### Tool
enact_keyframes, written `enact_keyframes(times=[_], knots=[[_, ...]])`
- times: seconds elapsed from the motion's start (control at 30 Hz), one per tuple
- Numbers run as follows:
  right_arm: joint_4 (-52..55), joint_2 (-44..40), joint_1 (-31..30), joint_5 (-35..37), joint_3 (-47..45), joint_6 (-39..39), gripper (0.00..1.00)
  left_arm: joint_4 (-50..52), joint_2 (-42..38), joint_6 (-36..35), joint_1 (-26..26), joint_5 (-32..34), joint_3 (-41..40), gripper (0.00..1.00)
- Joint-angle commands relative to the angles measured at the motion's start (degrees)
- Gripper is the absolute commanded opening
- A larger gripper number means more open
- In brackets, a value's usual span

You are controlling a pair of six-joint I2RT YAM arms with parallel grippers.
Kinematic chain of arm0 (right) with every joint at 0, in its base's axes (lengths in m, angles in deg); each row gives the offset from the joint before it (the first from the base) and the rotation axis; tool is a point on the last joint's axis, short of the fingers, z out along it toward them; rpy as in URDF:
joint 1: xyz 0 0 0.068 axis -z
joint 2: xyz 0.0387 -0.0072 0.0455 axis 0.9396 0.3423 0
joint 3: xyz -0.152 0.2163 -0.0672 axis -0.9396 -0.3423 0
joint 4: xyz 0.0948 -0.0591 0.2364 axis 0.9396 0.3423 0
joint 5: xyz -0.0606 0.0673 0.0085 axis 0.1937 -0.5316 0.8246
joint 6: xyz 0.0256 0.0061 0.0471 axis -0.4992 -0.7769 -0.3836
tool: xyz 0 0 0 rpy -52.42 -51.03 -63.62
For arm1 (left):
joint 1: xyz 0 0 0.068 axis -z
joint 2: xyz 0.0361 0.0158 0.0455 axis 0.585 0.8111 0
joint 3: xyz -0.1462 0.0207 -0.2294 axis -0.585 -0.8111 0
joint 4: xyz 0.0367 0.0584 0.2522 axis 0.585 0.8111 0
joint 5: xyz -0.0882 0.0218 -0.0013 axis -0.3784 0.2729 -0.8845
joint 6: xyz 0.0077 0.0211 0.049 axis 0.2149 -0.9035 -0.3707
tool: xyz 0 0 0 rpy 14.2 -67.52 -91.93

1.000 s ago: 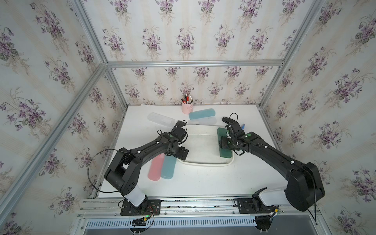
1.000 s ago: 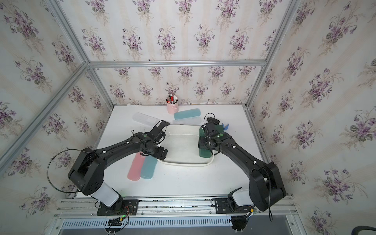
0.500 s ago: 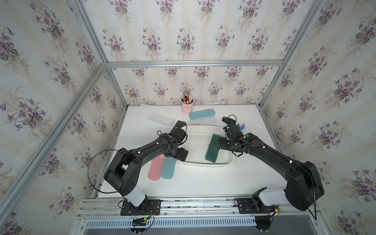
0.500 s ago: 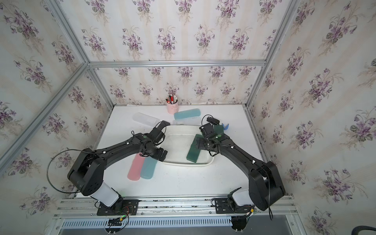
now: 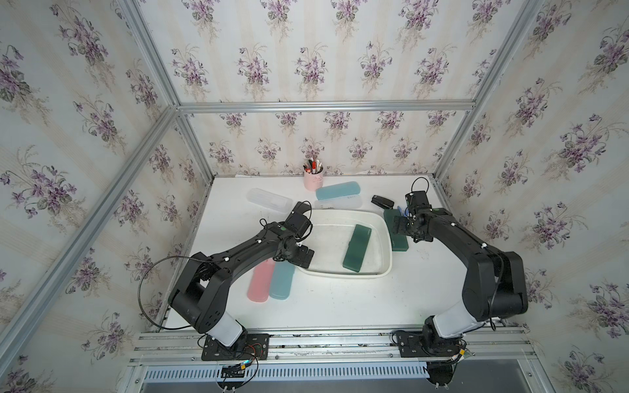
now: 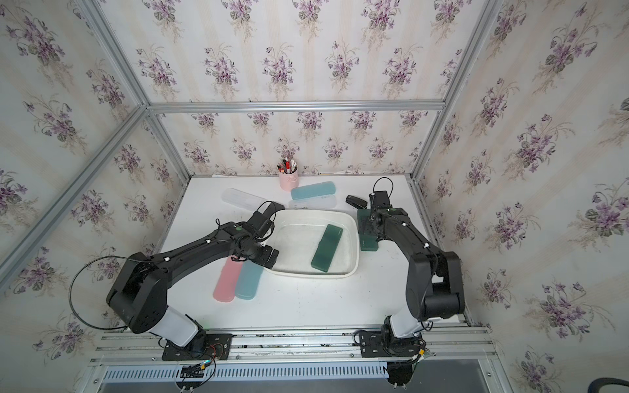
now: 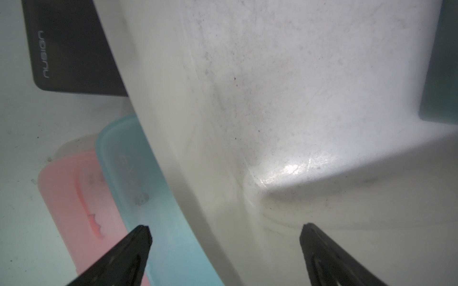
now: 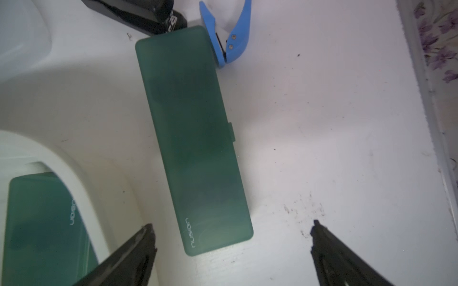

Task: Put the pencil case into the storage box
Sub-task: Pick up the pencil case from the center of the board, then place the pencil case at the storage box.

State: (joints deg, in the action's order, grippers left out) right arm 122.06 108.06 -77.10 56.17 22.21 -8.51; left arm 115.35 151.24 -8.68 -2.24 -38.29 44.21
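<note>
My right gripper [image 8: 231,226] is open wide w/ nothing in it. The other green case [image 8: 193,138] lies flat on the table [image 8: 322,123]. Its near end sits btw my two right fingers, closer to one of them. Past the outer side of that same finger is the storage box [image 8: 74,168]. The pencil case [image 8: 44,222] lies inside it. In both top views the pencil case [image 5: 356,248] [image 6: 326,247] lies flat and slanted on the box floor, touching no finger. Far ahead of the right fingertips are a blue cutter [image 8: 230,32] and a black stapler [image 8: 138,14].

My left gripper [image 7: 225,226] is open wide too and holds nothing. The box's corner rim runs btw its fingers. One fingertip is over a light blue case [image 7: 138,173], w/ a pink case [image 7: 74,198] just beside it on the outer side. The other fingertip is over the box's inside.
</note>
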Motion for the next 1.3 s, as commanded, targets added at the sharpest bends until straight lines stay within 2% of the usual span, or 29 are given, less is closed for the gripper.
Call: enact_keyframes(times=[0.0,0.43,0.47,0.57,0.63,0.77,0.87,1.03,1.17,1.27], knots=[[-4.0,3.3,0.2,-2.9,1.0,4.3,1.0,0.9,0.4,-0.5,0.0,1.0,0.2,0.99],[-9.1,15.0,1.4,-4.5,3.6,7.9,0.98,1.5,2.2,-1.2,-0.1,1.7,0.8,0.99],[-9.5,15.4,1.6,-4.9,3.6,8.0,0.96,1.6,2.3,-1.3,-0.1,1.8,1.0,0.99],[-9.7,16.3,2.1,-5.5,3.5,8.1,0.79,1.8,2.3,-1.4,-0.1,2.0,1.3,0.99],[-9.8,16.0,2.2,-5.5,3.0,7.9,0.74,1.8,2.4,-1.3,-0.1,2.0,1.4,0.99],[-9.7,13.6,2.6,-5.4,1.4,7.0,0.69,1.7,2.3,-1.3,-0.1,1.9,1.6,0.99],[-8.8,10.1,2.9,-5.1,0.1,5.7,0.68,1.8,1.7,-1.3,-0.1,1.9,1.6,0.99],[-6.2,0.2,2.8,-5.1,-2.7,2.4,0.68,1.6,-1.0,-0.7,-0.1,2.3,1.7,0.99],[-3.5,-8.6,2.4,-9.5,-3.3,-0.2,0.67,1.5,-3.6,-0.2,-0.1,2.4,1.8,0.99],[-1.2,-13.9,-0.5,-10.3,-2.6,-2.9,0.67,1.3,-5.2,0.2,-0.1,2.3,1.7,0.99]])
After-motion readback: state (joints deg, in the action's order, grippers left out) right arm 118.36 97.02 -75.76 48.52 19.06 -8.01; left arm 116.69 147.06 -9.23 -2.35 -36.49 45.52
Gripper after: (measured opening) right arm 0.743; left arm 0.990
